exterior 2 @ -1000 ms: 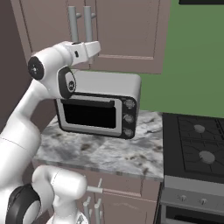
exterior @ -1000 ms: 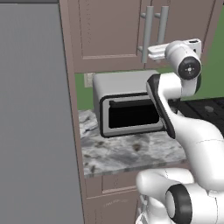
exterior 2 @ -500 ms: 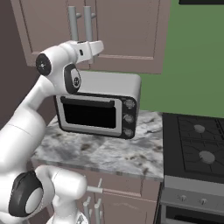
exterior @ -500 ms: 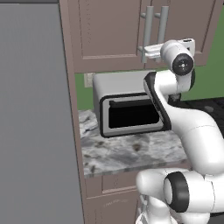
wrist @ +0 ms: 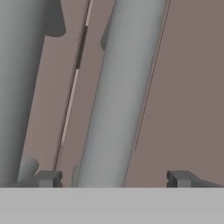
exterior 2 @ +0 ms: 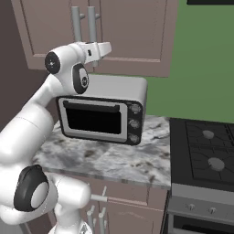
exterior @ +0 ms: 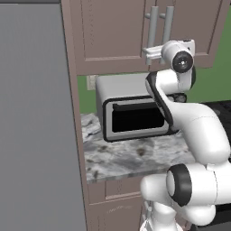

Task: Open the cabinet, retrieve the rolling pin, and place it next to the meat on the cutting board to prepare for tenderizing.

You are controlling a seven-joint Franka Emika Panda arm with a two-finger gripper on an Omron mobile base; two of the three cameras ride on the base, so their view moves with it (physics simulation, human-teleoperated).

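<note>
The gripper (wrist: 113, 178) stands open, its 2 fingertips straddling the right door's grey handle (wrist: 118, 96) on the closed cabinet (exterior: 117, 31). It should center, then clamp squarely before pulling.

The cabinet (exterior: 113, 36) has matt mauve-brown doors, and its bar handles (wrist: 118, 100) look like smooth, dull grey metal. The toaster oven (exterior 2: 103, 114) is of grey, satin metal with a glossy black glass door. The counter (exterior 2: 105, 160) looks like polished, speckled grey stone.
</note>
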